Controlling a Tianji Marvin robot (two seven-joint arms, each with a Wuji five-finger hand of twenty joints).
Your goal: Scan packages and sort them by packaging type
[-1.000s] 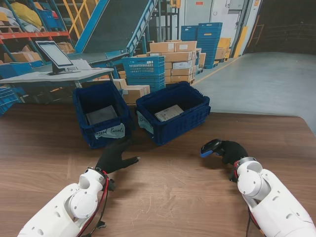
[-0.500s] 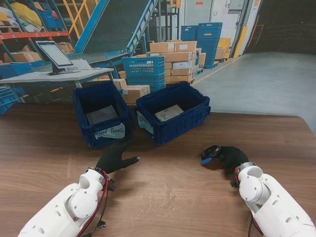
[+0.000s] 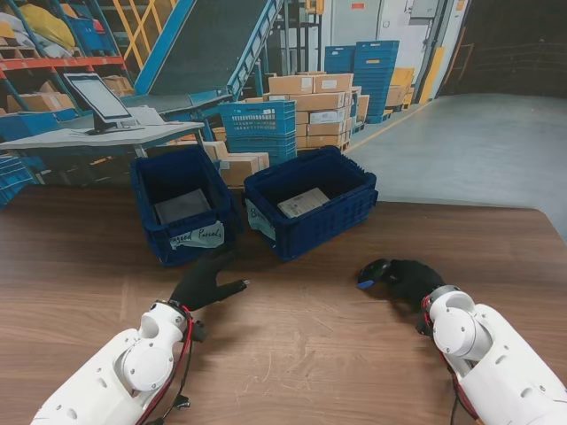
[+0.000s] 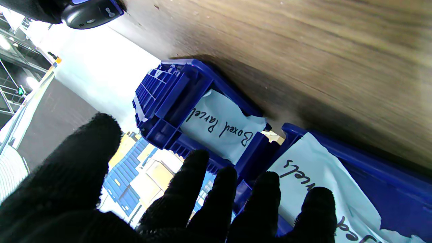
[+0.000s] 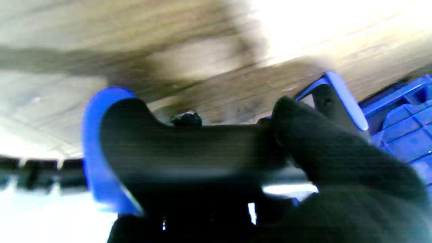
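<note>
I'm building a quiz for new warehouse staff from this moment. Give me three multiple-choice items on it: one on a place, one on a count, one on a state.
1. Where does the "Boxed Parcel" crate stand?
A. left of the other crate
B. right of the other crate
C. on the floor

2. How many blue crates are on the table?
A. one
B. two
C. four

3. What is the right hand doing?
A. resting open
B. gripping a parcel
C. gripping the barcode scanner

Answers:
1 B, the left wrist view reads its label.
2 B, they stand side by side.
3 C, fingers wrap the scanner's handle.
</note>
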